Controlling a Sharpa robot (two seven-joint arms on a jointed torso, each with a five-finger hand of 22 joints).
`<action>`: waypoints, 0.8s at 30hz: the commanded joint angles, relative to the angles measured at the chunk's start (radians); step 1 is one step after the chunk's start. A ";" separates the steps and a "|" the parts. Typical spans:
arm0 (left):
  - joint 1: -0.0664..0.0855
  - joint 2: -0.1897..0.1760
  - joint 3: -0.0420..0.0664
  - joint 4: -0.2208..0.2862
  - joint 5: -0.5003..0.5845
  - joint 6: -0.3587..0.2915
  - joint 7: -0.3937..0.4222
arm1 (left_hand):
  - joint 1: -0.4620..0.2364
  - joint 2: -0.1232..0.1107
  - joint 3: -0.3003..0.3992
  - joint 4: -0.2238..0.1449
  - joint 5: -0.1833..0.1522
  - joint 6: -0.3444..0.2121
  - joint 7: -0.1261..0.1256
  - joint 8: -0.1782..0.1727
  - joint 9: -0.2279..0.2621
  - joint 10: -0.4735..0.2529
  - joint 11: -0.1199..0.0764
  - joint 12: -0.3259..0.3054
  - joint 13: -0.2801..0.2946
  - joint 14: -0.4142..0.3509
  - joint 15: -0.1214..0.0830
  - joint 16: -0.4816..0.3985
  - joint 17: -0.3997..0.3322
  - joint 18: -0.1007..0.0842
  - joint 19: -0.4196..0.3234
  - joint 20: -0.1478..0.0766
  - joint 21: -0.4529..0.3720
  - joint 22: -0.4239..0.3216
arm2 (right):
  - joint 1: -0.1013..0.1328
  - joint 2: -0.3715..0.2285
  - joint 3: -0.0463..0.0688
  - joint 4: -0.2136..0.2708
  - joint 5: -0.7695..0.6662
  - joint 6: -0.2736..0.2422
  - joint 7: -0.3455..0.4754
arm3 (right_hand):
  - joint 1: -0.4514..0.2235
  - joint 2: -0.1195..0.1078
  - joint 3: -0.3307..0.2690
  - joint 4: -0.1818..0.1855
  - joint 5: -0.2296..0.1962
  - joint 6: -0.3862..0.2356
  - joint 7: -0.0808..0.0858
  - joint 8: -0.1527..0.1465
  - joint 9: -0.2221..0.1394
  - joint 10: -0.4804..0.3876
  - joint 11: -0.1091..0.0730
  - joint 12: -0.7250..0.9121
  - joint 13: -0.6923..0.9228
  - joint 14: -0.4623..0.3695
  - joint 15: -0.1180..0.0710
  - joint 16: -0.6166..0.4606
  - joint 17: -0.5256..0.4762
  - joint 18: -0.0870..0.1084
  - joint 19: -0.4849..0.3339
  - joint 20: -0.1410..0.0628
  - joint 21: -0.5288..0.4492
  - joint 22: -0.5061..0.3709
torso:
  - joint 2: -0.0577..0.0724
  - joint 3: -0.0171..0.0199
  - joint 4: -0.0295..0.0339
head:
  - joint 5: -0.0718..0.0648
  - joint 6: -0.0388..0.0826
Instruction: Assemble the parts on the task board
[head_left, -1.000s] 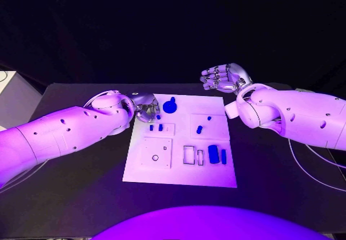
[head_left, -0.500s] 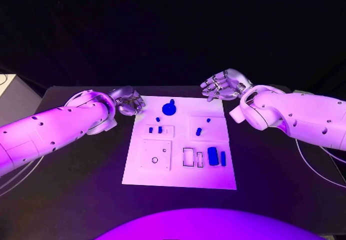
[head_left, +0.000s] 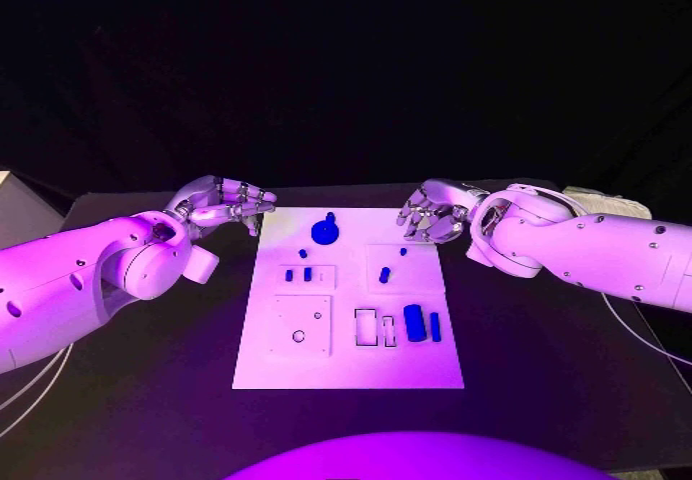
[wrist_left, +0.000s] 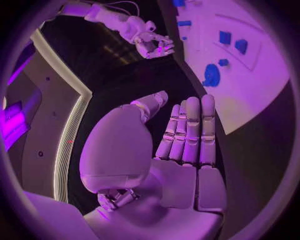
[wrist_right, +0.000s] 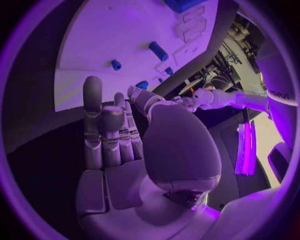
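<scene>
The black table (head_left: 144, 340) is seen spread wide, and the white task board (head_left: 346, 355) is laid flat at its middle. Both hands are held above the table at the board's far corners. The left hand (head_left: 224, 205) is kept just off the far left corner, fingers extended side by side, nothing grasped. The right hand (head_left: 430, 212) is poised over the far right edge, fingers loosely curled and apart, empty too. Between the hands, the round blue part (head_left: 327, 232) is found lying on the board near its far edge. Smaller blue parts (head_left: 415, 323) are set in recesses nearer the robot, well apart from both hands.
</scene>
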 joint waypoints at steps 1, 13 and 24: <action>-0.002 -0.017 0.001 0.036 0.170 0.081 0.107 | 0.008 0.005 -0.007 0.002 -0.003 0.001 -0.008 0.006 0.001 0.004 -0.008 0.009 0.003 0.010 -0.003 0.013 0.008 0.016 0.017 -0.003 0.008 0.002 | -0.006 -0.004 0.000 0.019 -0.258 0.006 -0.103 | 0.005 -0.020 0.025 0.004 0.007 0.005 -0.006 -0.003 0.007 0.000 0.002 -0.008 0.013 0.047 -0.006 0.172 0.167 -0.034 0.048 -0.001 0.180 0.203 | 0.001 -0.0004 -0.0006 | -0.014 0.007; -0.005 -0.045 0.000 0.080 0.184 0.086 0.123 | 0.011 0.003 -0.012 0.004 -0.003 0.002 -0.008 0.007 0.001 0.002 -0.008 0.011 0.004 0.012 -0.004 0.018 0.011 0.016 0.024 -0.005 0.012 0.003 | -0.026 -0.005 -0.001 0.049 -0.354 0.012 -0.154 | -0.013 -0.048 0.047 0.024 0.020 0.032 -0.002 0.015 0.031 -0.110 0.020 -0.013 -0.010 0.031 0.010 0.275 0.245 -0.075 0.107 0.015 0.426 0.493 | 0.002 -0.0008 0.0015 | -0.020 0.007; -0.006 -0.055 0.000 0.098 0.188 0.080 0.124 | 0.011 0.002 -0.015 0.005 -0.003 0.002 -0.006 0.008 0.001 -0.002 -0.007 0.011 0.004 0.007 -0.003 0.018 0.012 0.015 0.029 -0.005 0.014 0.004 | -0.052 0.013 -0.003 0.042 -0.372 0.012 -0.181 | -0.012 -0.050 0.050 0.027 0.036 0.028 0.003 0.014 0.039 -0.115 0.023 -0.011 -0.020 0.026 0.012 0.293 0.249 -0.096 0.144 0.021 0.547 0.638 | 0.003 -0.0001 0.0021 | -0.017 0.005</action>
